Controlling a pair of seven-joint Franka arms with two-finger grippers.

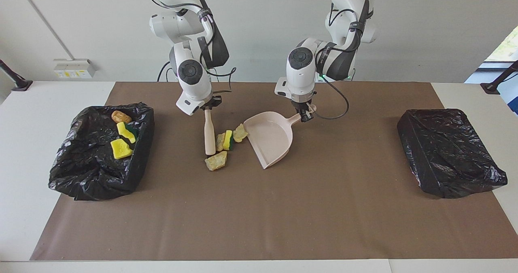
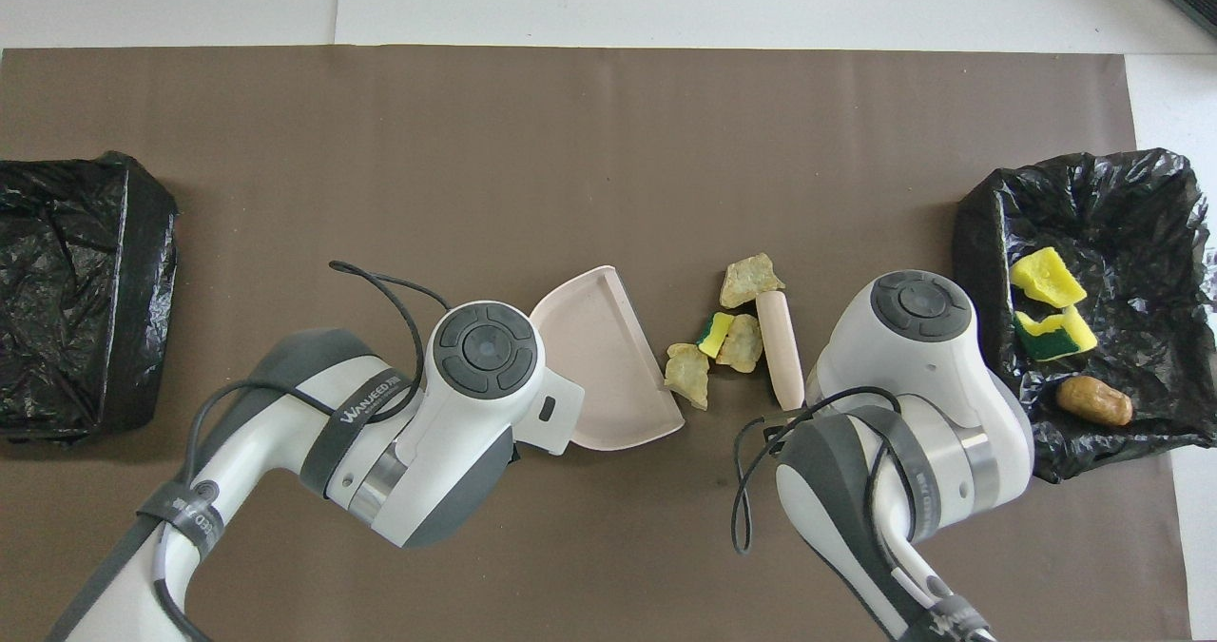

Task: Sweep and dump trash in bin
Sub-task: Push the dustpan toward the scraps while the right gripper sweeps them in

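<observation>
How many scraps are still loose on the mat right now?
4, between the brush and the dustpan: tan chunk, tan chunk, yellow-green sponge bit, tan chunk at the pan's lip. None seems hidden.

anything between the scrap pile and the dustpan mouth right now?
Nothing visible. The four loose scraps lie on the brown mat between the brush, held by the right gripper, and the open edge of the dustpan, held by the left gripper. The nearest scrap sits at the pan's lip.

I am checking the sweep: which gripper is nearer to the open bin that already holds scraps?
Right. The right gripper, shut on the brush, is nearer the open bin. The left gripper, holding the dustpan, sits past the scrap pile, toward the left arm's end.
</observation>
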